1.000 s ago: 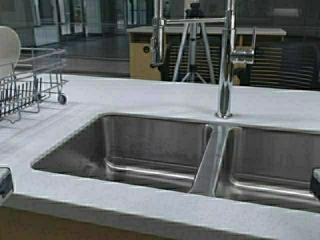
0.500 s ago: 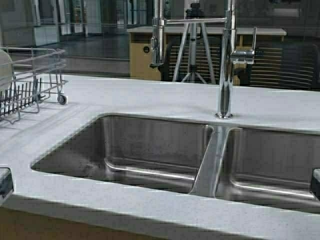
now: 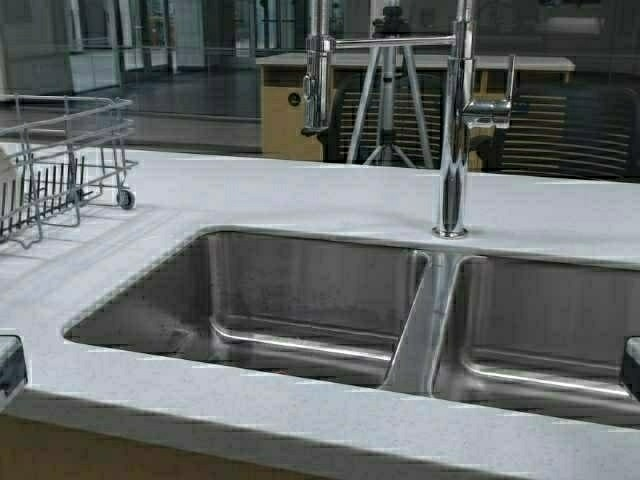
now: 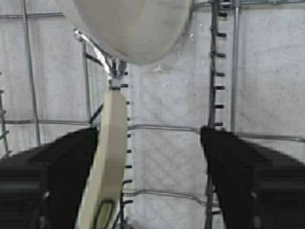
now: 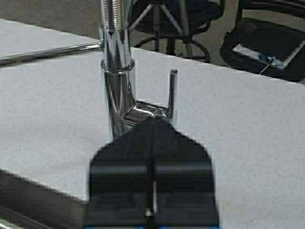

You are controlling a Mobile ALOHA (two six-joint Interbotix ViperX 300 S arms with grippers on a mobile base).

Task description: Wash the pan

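Pan [image 4: 128, 28]: stood on edge in the wire dish rack [image 3: 60, 160] at the far left of the counter, its cream handle [image 4: 107, 157] pointing toward the left wrist camera; in the high view only a pale sliver showed at the left edge.
Why it sat there: the rack's upright prongs appeared to prop it on its rim, which kept it up once the handle was let go.
Left gripper [image 4: 150, 176]: fingers spread wide on either side of the handle, one black finger [image 4: 62, 176] close against it, the other well apart; nothing was gripped, the pan having just been set down in the rack and let go.
Right gripper [image 5: 151, 191]: fingers pressed together and empty, idle well back from the tap.
Sink [image 3: 300, 300]: double steel basin, set near and to the right of the rack; both bowls looked dry.
Faucet [image 3: 452, 120]: tall chrome tap behind the divider, spray head hanging over the left bowl.
Counter [image 3: 300, 190]: pale speckled stone.
Room: a tripod [image 3: 385, 90] and chairs stood beyond the counter.
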